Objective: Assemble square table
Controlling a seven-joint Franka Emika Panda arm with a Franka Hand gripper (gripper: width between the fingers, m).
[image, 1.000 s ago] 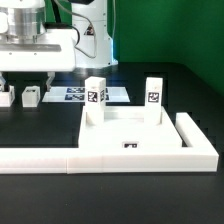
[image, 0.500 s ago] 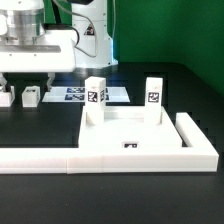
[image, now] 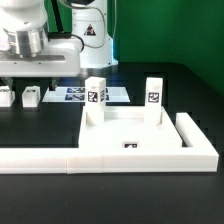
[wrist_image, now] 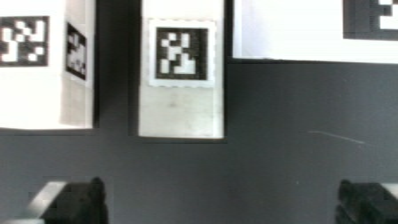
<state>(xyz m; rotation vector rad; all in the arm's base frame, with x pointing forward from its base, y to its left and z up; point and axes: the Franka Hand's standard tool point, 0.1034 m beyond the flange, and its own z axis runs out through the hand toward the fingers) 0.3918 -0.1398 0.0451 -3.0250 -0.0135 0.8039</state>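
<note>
The gripper (wrist_image: 214, 200) hung with jaws apart near a loose leg (wrist_image: 183, 85). The leg looked rigid, light and smooth; grasp it across its flat long sides.

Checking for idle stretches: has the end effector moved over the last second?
Yes. The end effector has shifted toward the exterior view's right, judged against the marker board. Its body now reaches further across that board.

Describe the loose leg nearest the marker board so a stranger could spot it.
From the white square tray, look toward the exterior view's left. Two small white legs sit there; yours is the leg nearer the marker board, not the edge leg.
</note>
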